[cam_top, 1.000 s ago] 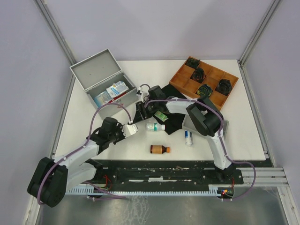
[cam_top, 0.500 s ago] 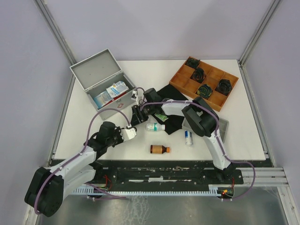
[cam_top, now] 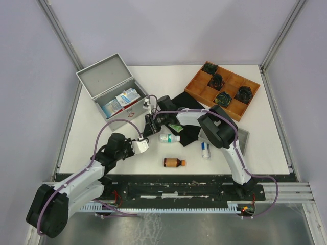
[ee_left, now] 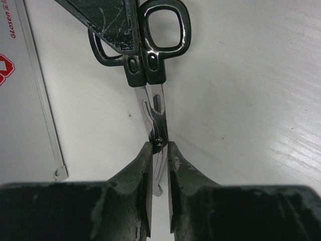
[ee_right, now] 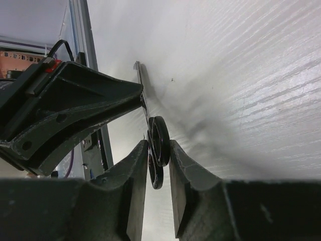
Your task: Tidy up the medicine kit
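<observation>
Your overhead cam is bright and even, with soft shadows and everything sharp. On the wrist cams the bench picks up streaky glare, the scissors throw a fuzzy shadow, and the tool fingers up close go dark and soft.

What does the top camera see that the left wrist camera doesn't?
Only the top view shows the brown bottle, the brown tray and boxes inside the open kit. Only the left wrist view shows the scissors clearly, blades pinched in the left gripper. Both show the kit's front and the white table.
</observation>
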Robot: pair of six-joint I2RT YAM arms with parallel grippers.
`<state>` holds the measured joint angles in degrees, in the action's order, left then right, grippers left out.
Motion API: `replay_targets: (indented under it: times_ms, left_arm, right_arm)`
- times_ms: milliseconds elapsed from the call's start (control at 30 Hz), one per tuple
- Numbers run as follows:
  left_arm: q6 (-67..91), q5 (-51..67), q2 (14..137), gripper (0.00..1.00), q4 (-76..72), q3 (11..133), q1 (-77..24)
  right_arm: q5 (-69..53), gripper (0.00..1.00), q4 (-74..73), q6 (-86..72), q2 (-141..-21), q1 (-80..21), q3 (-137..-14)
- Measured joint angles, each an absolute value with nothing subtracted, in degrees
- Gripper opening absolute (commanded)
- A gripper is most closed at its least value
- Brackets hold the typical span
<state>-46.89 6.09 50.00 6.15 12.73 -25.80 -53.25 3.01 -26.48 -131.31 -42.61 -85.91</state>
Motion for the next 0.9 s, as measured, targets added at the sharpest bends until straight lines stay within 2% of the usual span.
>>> replay_targets:
  times_ms: [133, 233, 267, 433, 567, 900]
  left_arm:
    - [-47.0, 6.1, 49.9, 0.07, 5.8, 12.7, -25.8]
    - [-47.0, 6.4, 49.8, 0.19, 6.0, 12.9, -25.8]
    - [-47.0, 6.5, 49.8, 0.25, 6.4, 13.2, -25.8]
    - [-46.0, 9.5, 49.7, 0.46, 11.5, 17.1, -25.8]
    - [-44.5, 11.6, 48.0, 0.57, 14.2, 20.9, -25.8]
    - [-45.5, 12.1, 46.9, 0.68, 18.8, 27.1, -25.7]
  right_arm:
    - [-54.1, 0.14, 3.3, -26.9, -131.3, -42.4, -85.9]
    - [-55.3, 0.02, 3.2, -27.0, -131.3, -42.1, -85.9]
    - [-55.6, 0.01, 3.0, -27.0, -131.2, -41.9, -85.9]
    - [-56.1, 0.01, 0.3, -23.7, -129.0, -41.3, -85.6]
    - [-55.9, 0.01, -3.9, -18.7, -124.0, -40.4, -84.8]
    - [-56.6, 0.01, -12.8, -11.8, -111.2, -36.6, -82.0]
